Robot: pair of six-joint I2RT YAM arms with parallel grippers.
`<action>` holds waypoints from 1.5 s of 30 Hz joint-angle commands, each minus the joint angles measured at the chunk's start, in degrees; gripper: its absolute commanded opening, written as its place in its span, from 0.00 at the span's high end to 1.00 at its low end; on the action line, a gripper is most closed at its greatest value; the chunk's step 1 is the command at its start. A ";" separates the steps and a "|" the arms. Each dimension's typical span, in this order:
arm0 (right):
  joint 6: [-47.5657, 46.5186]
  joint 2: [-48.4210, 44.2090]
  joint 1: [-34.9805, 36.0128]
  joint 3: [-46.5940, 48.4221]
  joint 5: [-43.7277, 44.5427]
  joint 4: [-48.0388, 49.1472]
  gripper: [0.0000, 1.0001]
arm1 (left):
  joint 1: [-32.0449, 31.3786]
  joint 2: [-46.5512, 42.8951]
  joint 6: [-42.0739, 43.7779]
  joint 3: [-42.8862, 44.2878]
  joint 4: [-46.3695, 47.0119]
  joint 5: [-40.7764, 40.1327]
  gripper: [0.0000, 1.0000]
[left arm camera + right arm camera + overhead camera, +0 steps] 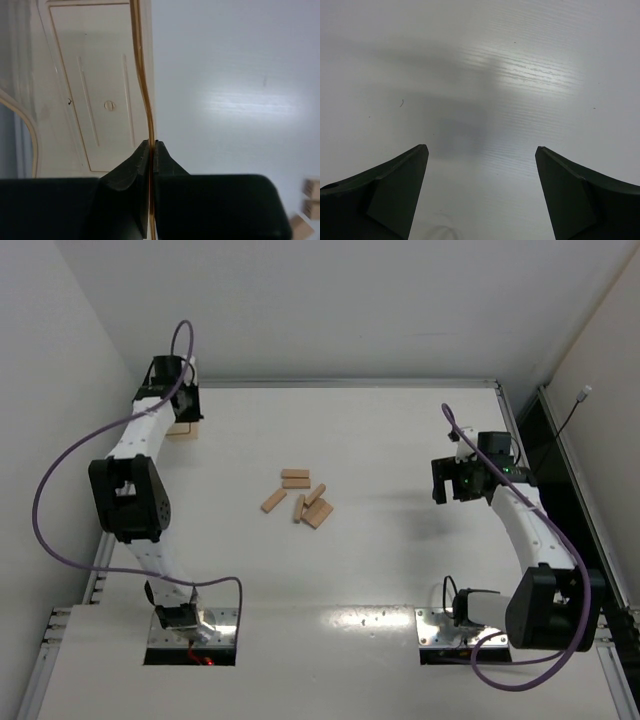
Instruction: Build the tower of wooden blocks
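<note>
Several light-tan wood blocks (pixel 298 498) lie loose in a small cluster at the table's middle. No tower stands. A few of the blocks also show at the lower right edge of the left wrist view (pixel 312 200). My left gripper (pixel 180 405) is at the far left of the table, well away from the blocks. In the left wrist view it (pixel 151 145) is shut on the thin upright wall of the clear amber-tinted plastic box (pixel 95 100). My right gripper (pixel 452 485) is open and empty over bare table to the right of the blocks, as the right wrist view (pixel 481 150) shows.
The clear amber-tinted box (pixel 184 429) sits at the far left of the white table, by the left wall. A raised rim (pixel 350 383) runs along the table's back edge, and a dark gap (pixel 545 445) runs down the right side.
</note>
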 commanded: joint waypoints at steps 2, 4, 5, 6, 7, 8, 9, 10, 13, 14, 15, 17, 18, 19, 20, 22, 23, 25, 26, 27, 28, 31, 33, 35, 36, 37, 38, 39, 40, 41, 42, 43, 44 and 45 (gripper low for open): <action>-0.36 -1.31 0.56 1.78 0.26 2.08 0.14 | 3.17 10.33 3.77 12.49 -6.63 -3.33 1.00; -0.36 -1.31 0.56 1.78 0.26 2.08 0.14 | 5.45 14.98 3.77 17.07 -6.66 -1.93 1.00; -0.36 -1.31 0.56 1.78 0.26 2.08 0.14 | 6.07 16.32 3.77 18.22 -6.66 -1.14 1.00; -0.36 -1.31 0.56 1.78 0.26 2.08 0.14 | 6.60 17.55 4.47 20.58 -6.66 -0.35 1.00; -0.36 -1.31 0.56 1.78 0.26 2.08 0.14 | 6.60 18.86 4.47 22.17 -6.66 -0.34 1.00; -0.36 -1.31 0.56 1.78 0.26 1.56 0.14 | 6.60 21.92 4.99 24.01 -7.61 0.18 1.00; -0.36 -1.31 0.56 1.78 0.26 1.55 0.14 | 7.39 23.52 5.61 25.86 -9.45 2.88 0.98; -0.36 -1.31 0.56 1.78 -0.27 1.55 0.14 | 7.40 24.84 5.61 29.10 -9.99 3.87 0.93; -0.36 -1.31 0.56 1.78 -0.27 1.55 0.14 | 10.12 28.89 3.94 33.76 -10.00 7.82 0.91; -0.36 -0.79 0.56 1.78 -0.27 1.55 0.14 | 10.90 29.94 3.42 35.27 -10.00 7.83 0.91; -0.88 -0.78 0.56 1.26 -0.27 1.55 0.14 | 10.91 31.00 3.42 36.67 -10.00 8.35 0.91; -0.89 -0.26 0.56 1.26 -0.27 1.55 0.14 | 11.53 32.59 3.42 38.62 -10.00 9.58 0.91; -0.89 -0.25 0.56 1.26 -0.27 1.55 0.14 | 12.05 33.37 3.94 39.32 -10.00 9.59 0.91; -0.89 -0.25 0.56 1.26 -0.79 1.55 0.14 | 12.05 33.38 4.47 39.32 -9.30 10.11 0.91; -0.89 -0.25 0.56 1.26 -0.80 1.55 0.14 | 12.05 33.99 4.47 39.32 -9.29 10.12 0.85; -0.89 0.27 0.56 1.26 -0.80 1.55 0.14 | 12.05 33.99 5.09 39.32 -9.82 10.12 0.77; -0.89 0.27 0.56 1.26 -0.80 1.55 0.14 | 12.05 33.99 5.09 37.85 -9.82 10.12 0.67; -0.89 0.27 0.56 1.26 -0.80 2.07 0.14 | 12.05 30.59 5.61 33.64 -6.86 11.60 0.48; -0.89 0.27 0.56 1.26 -0.80 2.08 0.14 | 12.05 30.57 5.61 31.96 -6.83 12.13 0.40; -0.89 0.27 0.56 1.26 -0.80 2.08 0.14 | 12.05 29.26 6.14 30.29 -5.70 12.14 0.34; -0.89 0.27 0.56 1.26 -0.80 2.08 0.14 | 12.05 26.55 6.14 28.97 -4.73 12.14 0.32; -0.89 -0.25 0.56 0.73 -1.33 2.08 0.14 | 12.05 22.06 4.31 25.62 -3.32 14.50 0.32; -0.89 -0.86 0.56 0.73 -0.72 2.60 0.14 | 11.18 14.34 3.77 21.25 -0.69 15.38 0.32; -0.89 -1.39 0.56 0.20 -0.10 2.60 0.14 | 8.11 7.05 4.37 16.24 2.12 14.78 0.32; -0.89 -1.92 0.56 -0.32 0.51 2.60 0.14 | 6.45 -0.56 5.43 13.69 4.74 13.03 0.32; -0.89 -1.92 1.08 -0.33 0.52 2.60 0.14 | 2.25 -3.94 7.96 9.40 5.38 11.54 0.31; -0.89 -1.92 1.08 -0.33 1.13 2.60 0.14 | -0.14 -7.02 9.21 7.61 5.38 9.78 0.29; -1.41 -2.45 1.61 -0.33 1.14 2.60 0.14 | -2.34 -9.66 10.26 6.12 5.99 7.07 0.29; -1.42 -2.45 1.61 0.20 1.66 2.60 0.14 | -4.19 -13.78 11.06 3.93 5.39 7.04 0.28; -2.02 -2.45 2.22 0.72 2.36 2.60 0.14 | -7.42 -15.38 12.02 3.03 4.77 7.04 0.25; -3.16 -2.45 3.01 0.73 2.37 2.60 0.14 | -8.94 -16.62 12.55 2.16 2.94 7.04 0.23; -3.96 -2.45 3.02 2.03 2.37 2.08 0.14 | -10.52 -17.41 13.34 1.02 1.53 8.17 0.20; -5.36 -2.45 3.89 2.66 2.97 2.08 0.14 | -13.49 -18.03 15.00 0.48 -0.14 9.40 0.20; -6.15 -2.45 4.68 3.19 2.98 2.08 0.14 | -15.00 -18.04 15.02 -0.13 -3.72 10.54 0.20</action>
